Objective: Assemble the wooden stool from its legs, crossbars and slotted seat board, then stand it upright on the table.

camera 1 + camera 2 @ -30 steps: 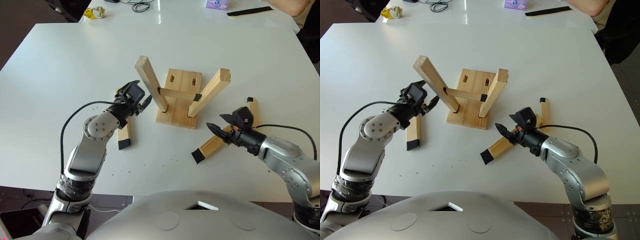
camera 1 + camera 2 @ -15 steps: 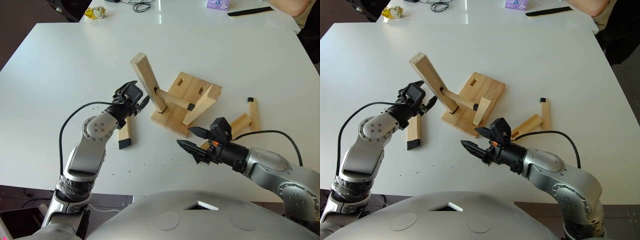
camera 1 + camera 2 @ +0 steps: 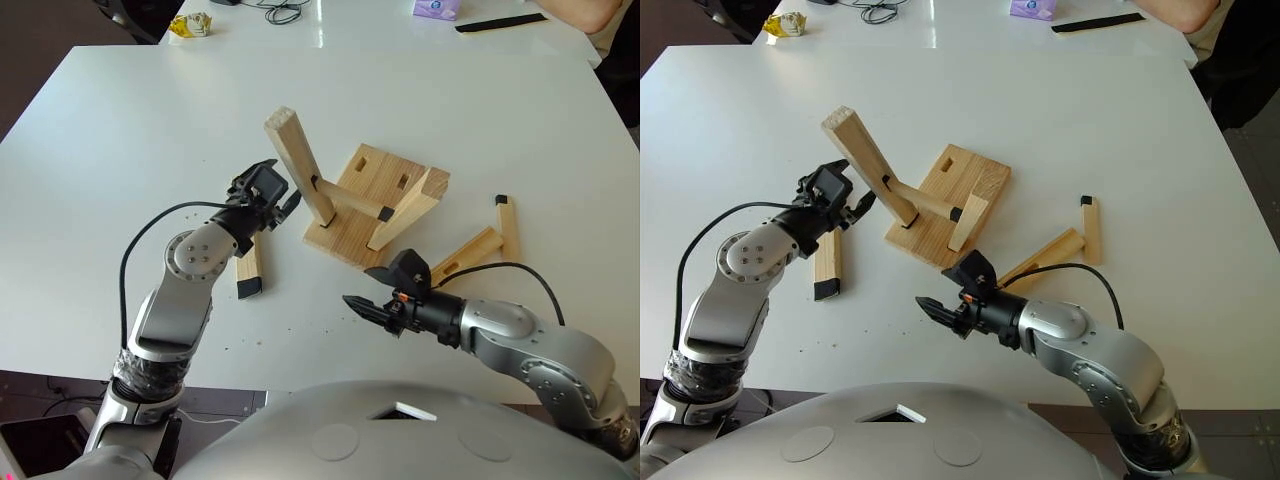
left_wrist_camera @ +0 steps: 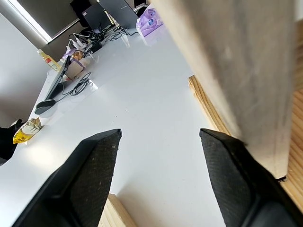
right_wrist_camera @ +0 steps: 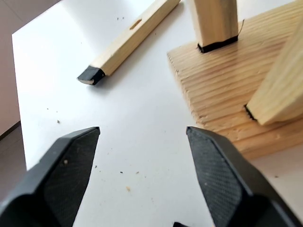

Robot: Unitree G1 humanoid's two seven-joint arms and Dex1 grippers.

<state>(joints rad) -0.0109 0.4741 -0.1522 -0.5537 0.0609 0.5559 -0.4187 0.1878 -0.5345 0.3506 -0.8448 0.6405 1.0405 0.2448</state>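
Note:
The slotted seat board (image 3: 358,213) lies on the white table (image 3: 140,120), turned at an angle. Two wooden legs stand in it, a tall one (image 3: 299,165) and a leaning one (image 3: 407,208), joined by a crossbar (image 3: 350,196). My left gripper (image 3: 281,191) is open just left of the tall leg (image 4: 236,71), its fingers (image 4: 94,179) apart and holding nothing. My right gripper (image 3: 364,309) is open in front of the board (image 5: 222,90), low over the table. One loose leg (image 3: 248,262) lies under my left forearm. Two more pieces (image 3: 466,254) (image 3: 508,228) lie to the right.
At the table's far edge sit a yellow object (image 3: 188,25), cables (image 3: 282,12), a purple packet (image 3: 435,8) and a black strip (image 3: 500,22). Bare table extends left and behind the board. The near table edge runs nearer to me than my right gripper.
The board with its legs has turned and shifted, and the right leg leans lower. My right gripper swung from the loose pieces at right to the board's front. The left gripper hardly moved.

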